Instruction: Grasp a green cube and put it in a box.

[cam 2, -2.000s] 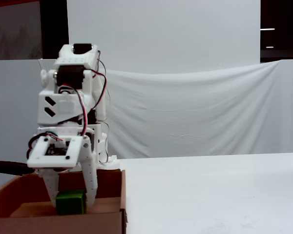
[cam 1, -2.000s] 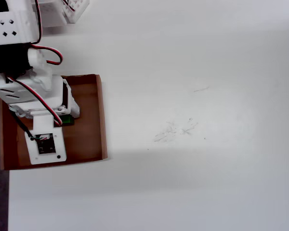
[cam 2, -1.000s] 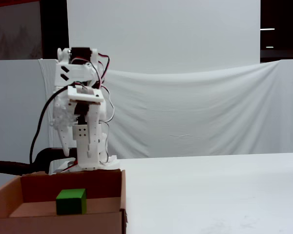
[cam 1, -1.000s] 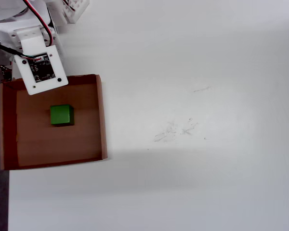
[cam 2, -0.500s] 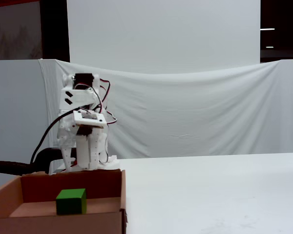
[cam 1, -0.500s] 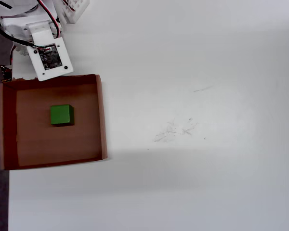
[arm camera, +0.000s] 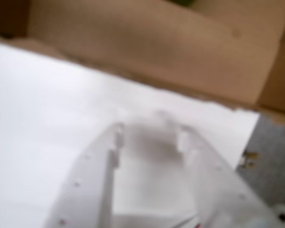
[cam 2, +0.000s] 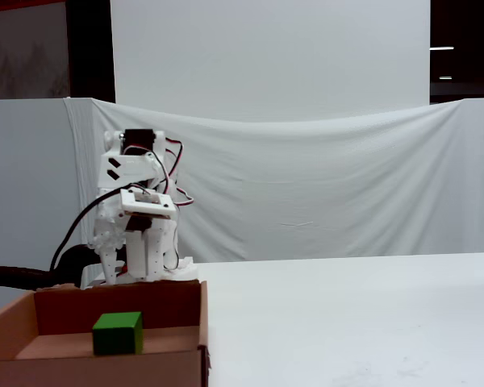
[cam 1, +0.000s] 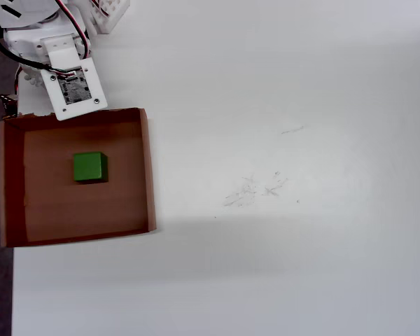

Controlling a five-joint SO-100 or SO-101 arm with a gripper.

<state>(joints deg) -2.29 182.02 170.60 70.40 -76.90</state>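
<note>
White table [cam 1: 280, 84] fills most of the overhead view. At its left edge lies the box [cam 1: 148, 168], and the cube [cam 1: 89, 167] sits on the box floor, near the middle, touching no wall. In the upper left of the frame the arm [cam 1: 45, 49] is folded behind the box. The wrist view is blurred, but the gripper [arm camera: 148, 124] looks spread and empty above the table.
</note>
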